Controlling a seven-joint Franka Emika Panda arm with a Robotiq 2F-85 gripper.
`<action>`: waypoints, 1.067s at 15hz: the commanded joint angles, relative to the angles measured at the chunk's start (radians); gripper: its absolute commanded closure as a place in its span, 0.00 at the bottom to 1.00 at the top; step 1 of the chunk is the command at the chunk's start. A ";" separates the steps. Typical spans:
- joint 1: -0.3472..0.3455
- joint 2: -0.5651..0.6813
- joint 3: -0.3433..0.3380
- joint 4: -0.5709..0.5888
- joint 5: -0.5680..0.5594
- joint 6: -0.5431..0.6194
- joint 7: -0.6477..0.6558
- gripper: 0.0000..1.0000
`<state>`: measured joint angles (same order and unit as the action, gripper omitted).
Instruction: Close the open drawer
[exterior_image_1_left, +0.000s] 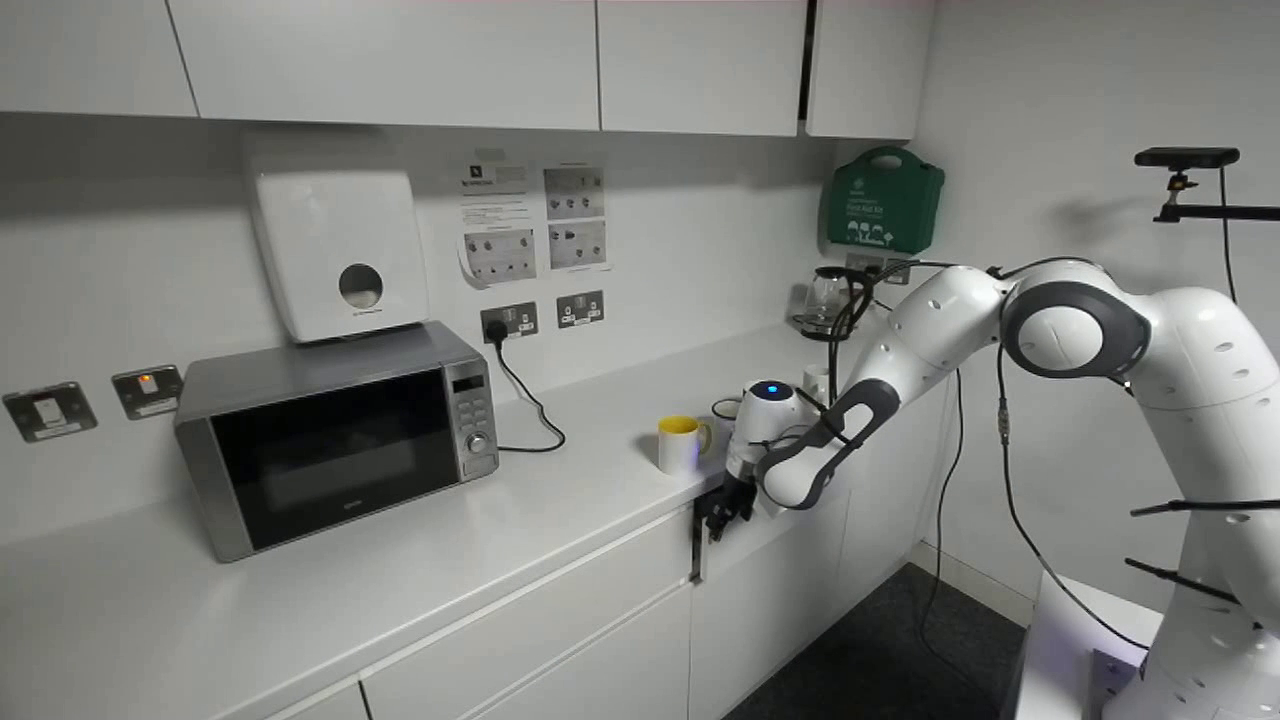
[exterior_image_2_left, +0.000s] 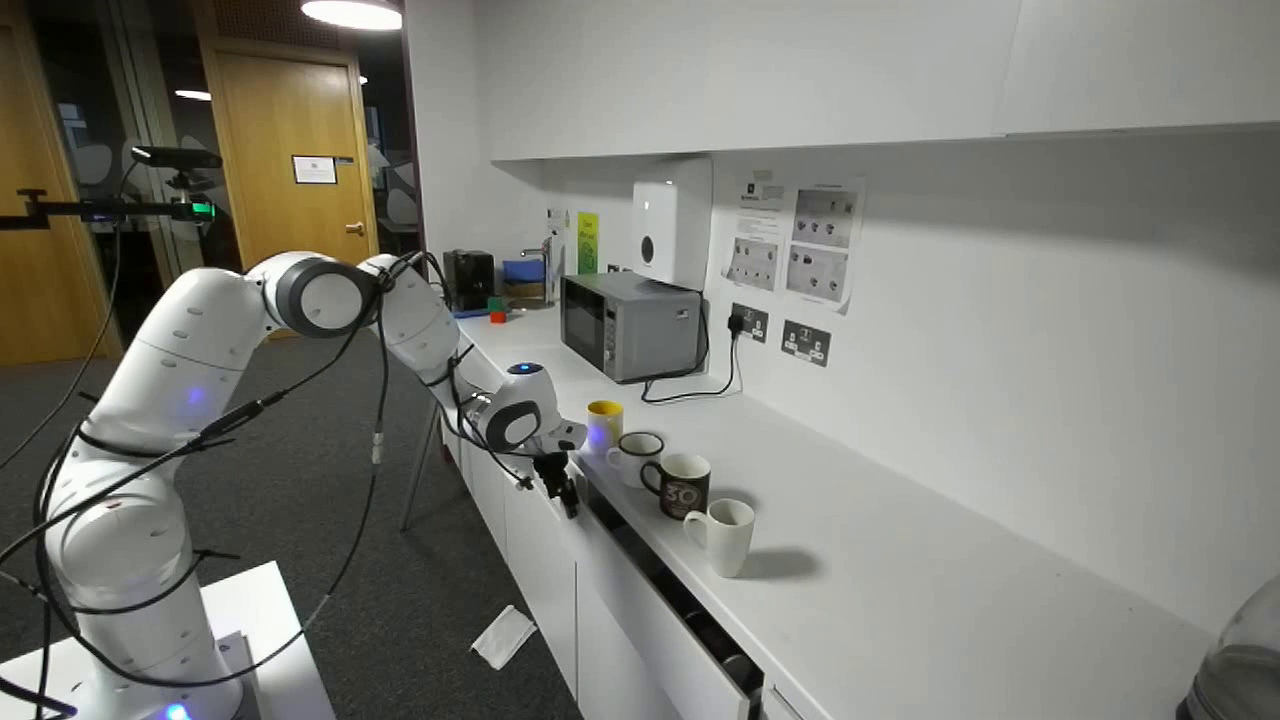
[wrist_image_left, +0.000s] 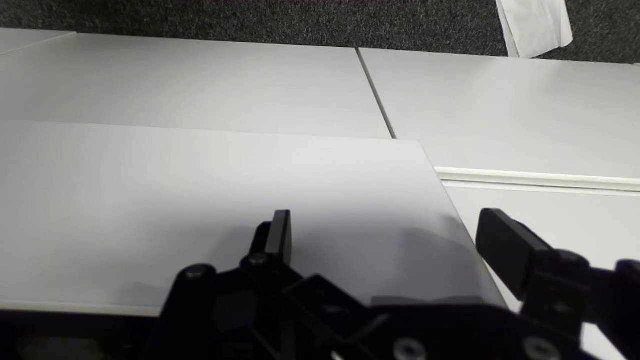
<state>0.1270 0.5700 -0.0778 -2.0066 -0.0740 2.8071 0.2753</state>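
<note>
Flecked carpet (wrist_image_left: 250, 20), smooth open drawer (wrist_image_left: 210, 180).

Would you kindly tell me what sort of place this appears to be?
Probably an office kitchenette: a microwave and mugs stand on the counter, with a green first-aid kit on the wall.

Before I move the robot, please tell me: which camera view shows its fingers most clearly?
The wrist view: both fingers appear large and apart, with the drawer front visible between them. Both exterior views show them only small and dark, near the drawer front; their gap is hard to judge there.
</note>
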 joint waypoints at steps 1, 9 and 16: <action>-0.024 0.024 0.013 0.038 0.020 0.020 -0.051 0.00; -0.027 0.038 0.015 0.056 0.024 0.020 -0.055 0.00; -0.026 0.033 0.009 0.057 0.021 0.034 -0.053 0.00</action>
<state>0.1236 0.5924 -0.0763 -1.9864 -0.0687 2.8073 0.2740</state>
